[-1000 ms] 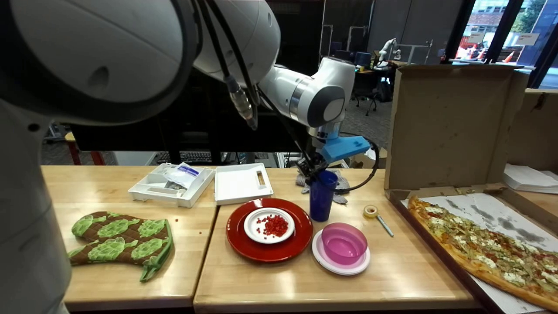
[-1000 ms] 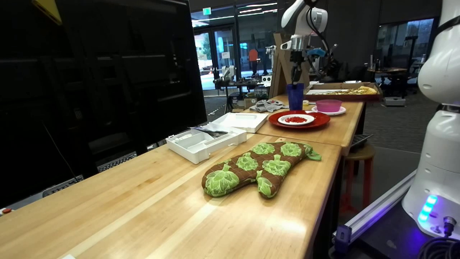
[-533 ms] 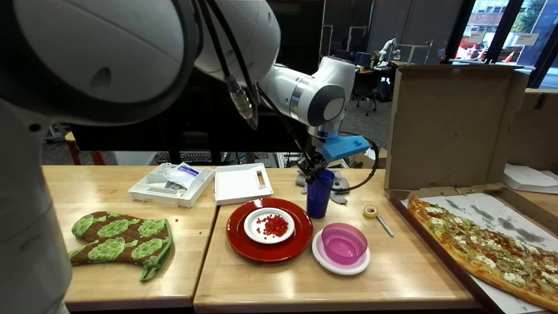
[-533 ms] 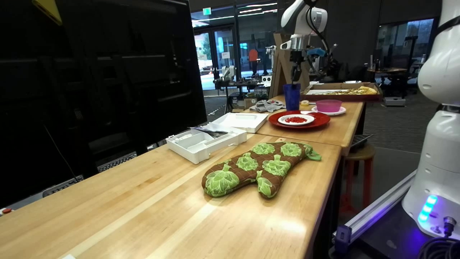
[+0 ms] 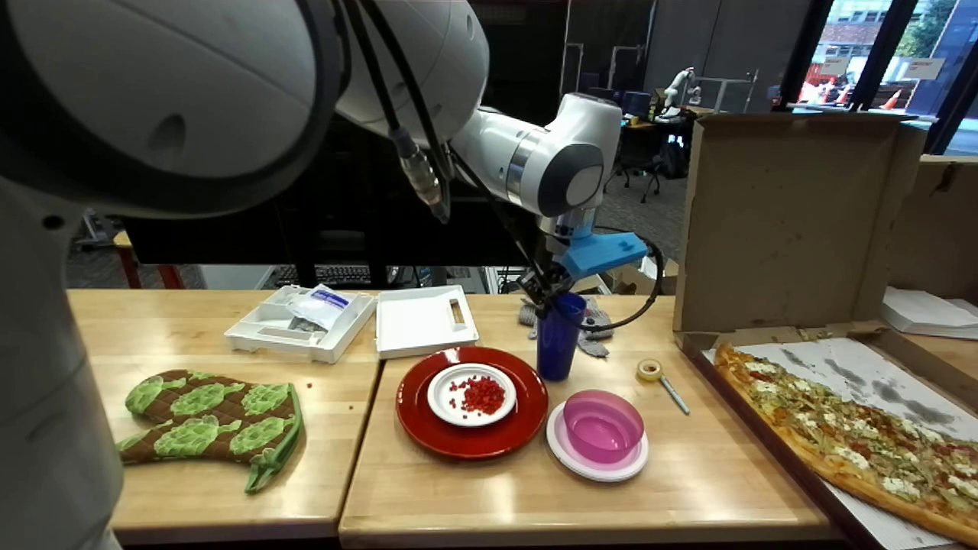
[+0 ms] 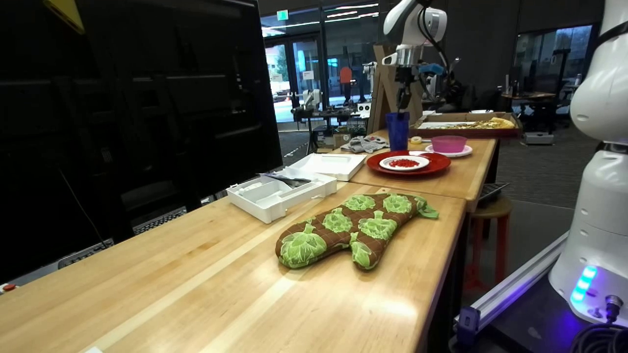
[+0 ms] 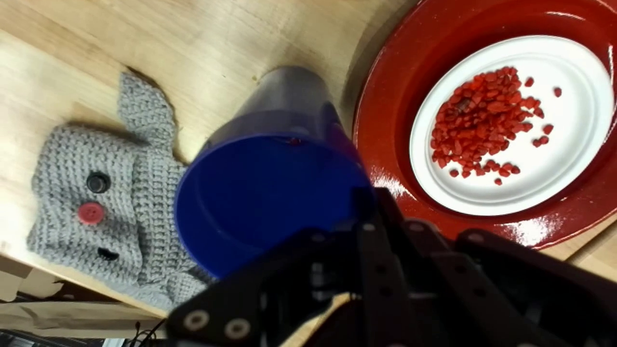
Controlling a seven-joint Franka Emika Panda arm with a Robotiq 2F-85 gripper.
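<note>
One blue cup (image 7: 270,188), mouth upward and slightly leaning, is held by the rim in the gripper (image 7: 373,197), whose jaws are pressed together on it; whether its base is in contact with the wooden tabletop (image 5: 428,504) cannot be told. Just beside it is placed one red plate (image 7: 385,111), topped by a white plate (image 7: 573,140) on which red pieces (image 7: 482,115) are heaped, some scattered. On the cup's other side is laid one button-trimmed grey knitted piece (image 7: 120,193). Also recorded in an exterior view: one pink bowl (image 5: 603,449), set on a white saucer (image 5: 561,444); one tape roll (image 5: 649,378) and one marker (image 5: 675,397), laid near each other; one opened cardboard box (image 5: 795,221), by which a pizza (image 5: 848,439) is contained; one compartmented white case (image 5: 267,334), loaded with a packet (image 5: 321,307); one flat white panel (image 5: 420,328); one patterned oven mitt (image 5: 218,428), placed well apart from the cup.
</note>
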